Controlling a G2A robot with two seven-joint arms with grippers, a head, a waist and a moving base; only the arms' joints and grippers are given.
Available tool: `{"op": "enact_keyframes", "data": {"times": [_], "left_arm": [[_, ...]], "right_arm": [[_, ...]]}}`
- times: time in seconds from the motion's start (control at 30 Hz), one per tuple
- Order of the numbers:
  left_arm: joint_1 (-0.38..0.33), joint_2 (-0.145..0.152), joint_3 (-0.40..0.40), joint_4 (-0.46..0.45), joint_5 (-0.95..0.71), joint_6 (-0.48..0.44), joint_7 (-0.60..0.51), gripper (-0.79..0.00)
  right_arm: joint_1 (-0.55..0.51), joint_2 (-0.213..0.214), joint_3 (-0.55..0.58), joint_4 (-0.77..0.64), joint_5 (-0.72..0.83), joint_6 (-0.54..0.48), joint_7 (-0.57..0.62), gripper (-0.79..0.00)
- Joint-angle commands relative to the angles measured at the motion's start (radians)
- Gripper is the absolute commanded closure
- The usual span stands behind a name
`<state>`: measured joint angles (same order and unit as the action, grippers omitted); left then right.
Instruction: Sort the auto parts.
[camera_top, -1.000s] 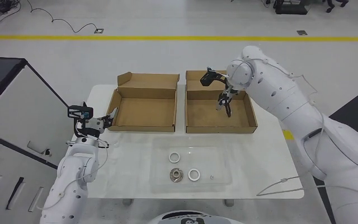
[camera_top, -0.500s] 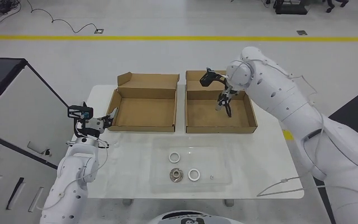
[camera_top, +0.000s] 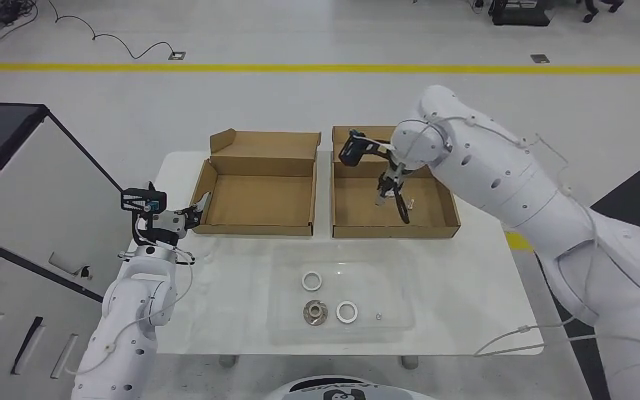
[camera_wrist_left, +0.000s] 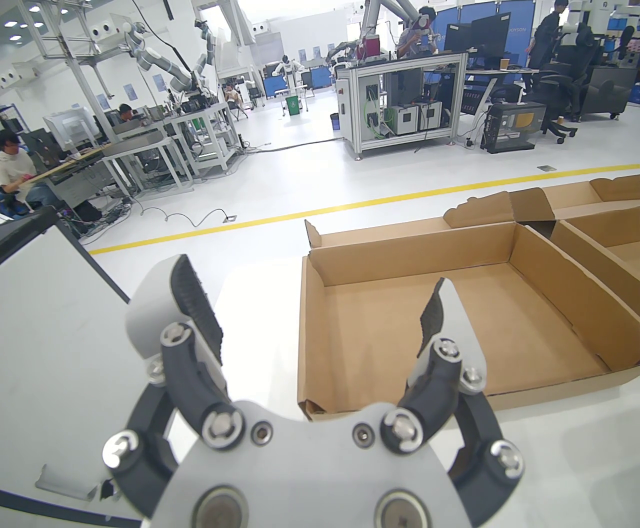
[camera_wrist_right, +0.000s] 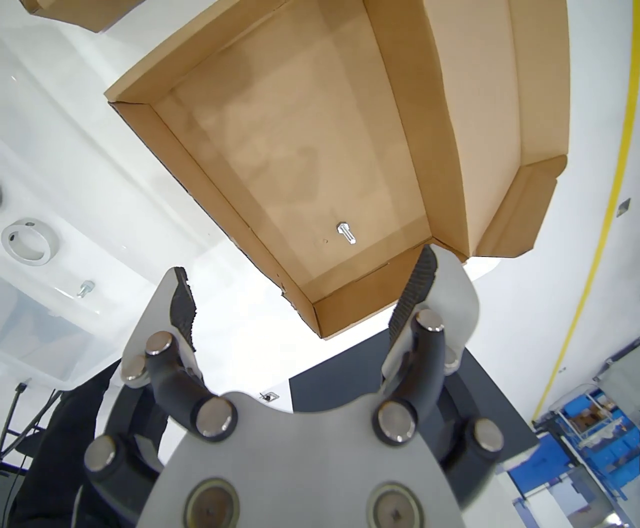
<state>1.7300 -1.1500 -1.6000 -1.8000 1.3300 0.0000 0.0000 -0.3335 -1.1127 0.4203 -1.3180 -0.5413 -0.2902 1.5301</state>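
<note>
One bolt sorted, four parts left in the tray.
A small silver hex bolt lies in the right brown cardboard box, below the right gripper, whose jaws are spread and empty. The left brown cardboard box has no part yet; the left gripper hangs beside it, jaws spread. In the clear plastic tray on the white desk wait a white ring, a second white ring, a grey round metal part and a second small bolt. The tray's walls are faint, and the grey part is too small to identify.

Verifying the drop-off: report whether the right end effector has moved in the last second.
Yes. In the top view, the right end effector has shifted slightly over the cardboard box beneath it, toward the neighbouring box.
</note>
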Motion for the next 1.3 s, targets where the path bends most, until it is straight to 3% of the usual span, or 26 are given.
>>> {"op": "enact_keyframes", "data": {"times": [0.0, 0.4, 0.73, 1.0, 1.27], "left_arm": [[0.000, 0.000, 0.000, 0.000, 0.000, 0.000, 0.000, -0.785], [0.000, 0.000, 0.000, 0.000, 0.000, 0.000, 0.000, -0.785], [0.000, 0.000, 0.000, 0.000, 0.000, 0.000, 0.000, -0.785], [0.000, 0.000, 0.000, 0.000, 0.000, 0.000, 0.000, -0.785], [0.000, 0.000, 0.000, 0.000, 0.000, 0.000, 0.000, -0.785]], "right_arm": [[0.007, 0.022, -0.007, -0.011, 0.017, -0.018, -0.018, -0.785], [0.153, 0.226, -0.250, -0.127, 0.121, -0.216, -0.215, -0.785], [0.131, 0.361, -0.250, -0.278, 0.060, -0.377, -0.377, -0.785], [0.141, 0.415, -0.250, -0.351, 0.038, -0.477, -0.477, -0.785], [0.139, 0.424, -0.250, -0.397, 0.002, -0.571, -0.571, -0.785]]}}
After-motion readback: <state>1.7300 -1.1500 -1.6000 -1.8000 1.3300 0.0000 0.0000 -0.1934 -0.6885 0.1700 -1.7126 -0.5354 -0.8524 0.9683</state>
